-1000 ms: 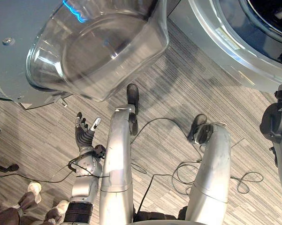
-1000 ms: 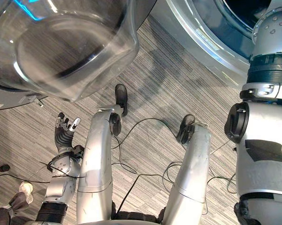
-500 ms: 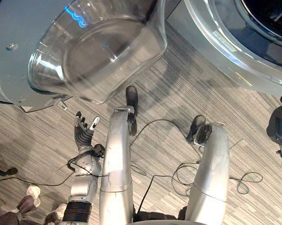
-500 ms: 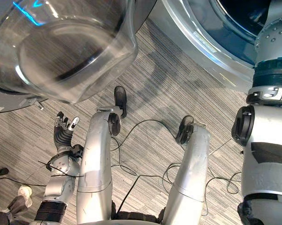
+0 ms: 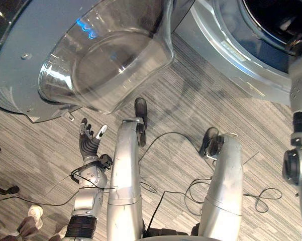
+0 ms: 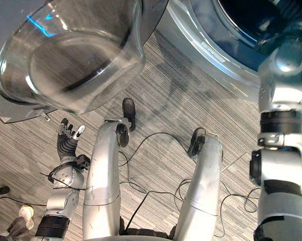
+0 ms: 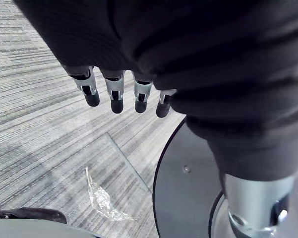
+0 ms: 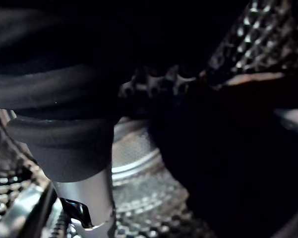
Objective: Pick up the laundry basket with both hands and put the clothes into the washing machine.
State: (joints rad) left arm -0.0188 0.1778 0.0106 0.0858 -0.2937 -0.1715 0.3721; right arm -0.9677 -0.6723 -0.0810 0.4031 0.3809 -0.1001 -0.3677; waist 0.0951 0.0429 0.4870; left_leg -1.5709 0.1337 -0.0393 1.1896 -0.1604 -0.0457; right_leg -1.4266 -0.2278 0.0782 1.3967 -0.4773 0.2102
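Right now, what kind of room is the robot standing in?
Probably a laundry room, or a test space set up like one. There is a front-loading washing machine, its round glass door swung open, and a holed metal drum inside.

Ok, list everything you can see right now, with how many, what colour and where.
washing machine: one, silver-grey, upper right, opening dark.
door: one, clear glass bowl in a grey ring, open, upper left.
drum: one, perforated metal, inside the machine.
dark clothing: one dark mass, probably clothes, in the drum.
floor: grey striped carpet.
plastic scrap: one, clear, on the floor.
shoes: two, light, a person's, lower left.
left hand: open, fingers straight, over the floor below the door.
right hand: inside the drum.
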